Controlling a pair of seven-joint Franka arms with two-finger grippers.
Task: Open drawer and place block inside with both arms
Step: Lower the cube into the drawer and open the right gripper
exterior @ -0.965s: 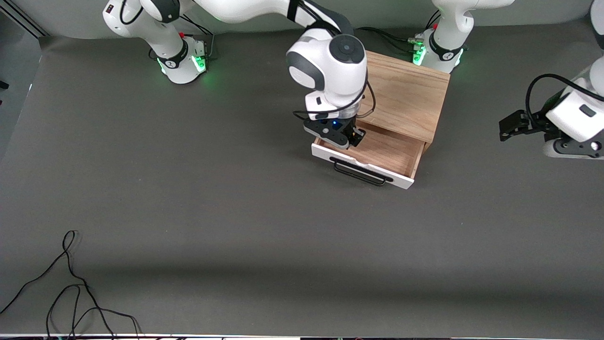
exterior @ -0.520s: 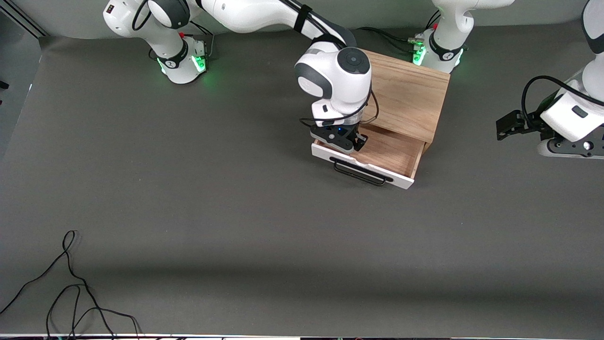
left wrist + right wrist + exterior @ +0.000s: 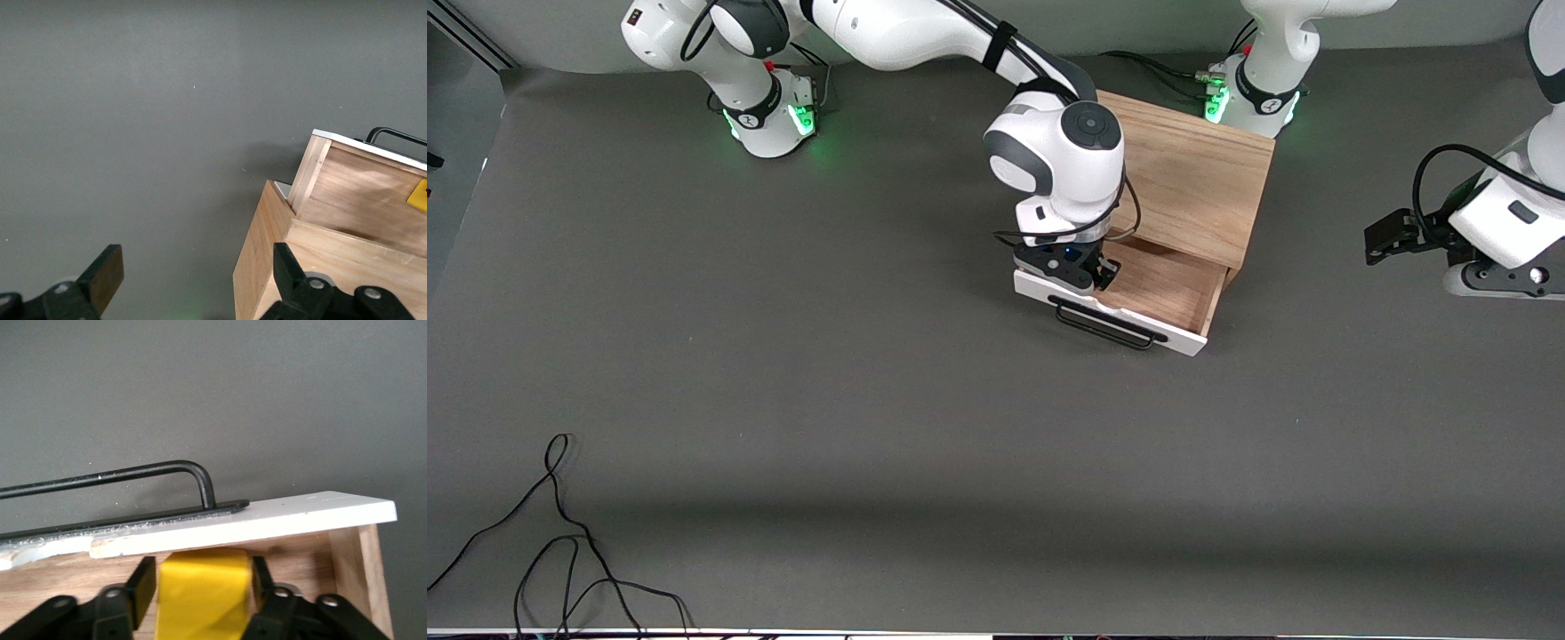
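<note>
Now right tool [image 3: 1096, 271] dipped into open drawer [image 3: 1169, 289], seemingly bracketing block [image 3: 203, 593], left tool [image 3: 193, 280] spread wide.

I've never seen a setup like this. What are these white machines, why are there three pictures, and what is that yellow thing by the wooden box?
The white machines are two robot arms bolted to a grey table. The big picture looks down from a high camera facing them; the other two come from small cameras on each arm's wrist.

On the table stands a wooden box with its white-fronted drawer pulled open. Loose black cables lie at the table's near edge.

The right gripper reaches down into the drawer. Its wrist view shows the yellow block between its fingers, just inside the drawer front; whether they grip it or have let go is unclear.

The left gripper waits, open and empty, above the table past the box at the left arm's end.
</note>
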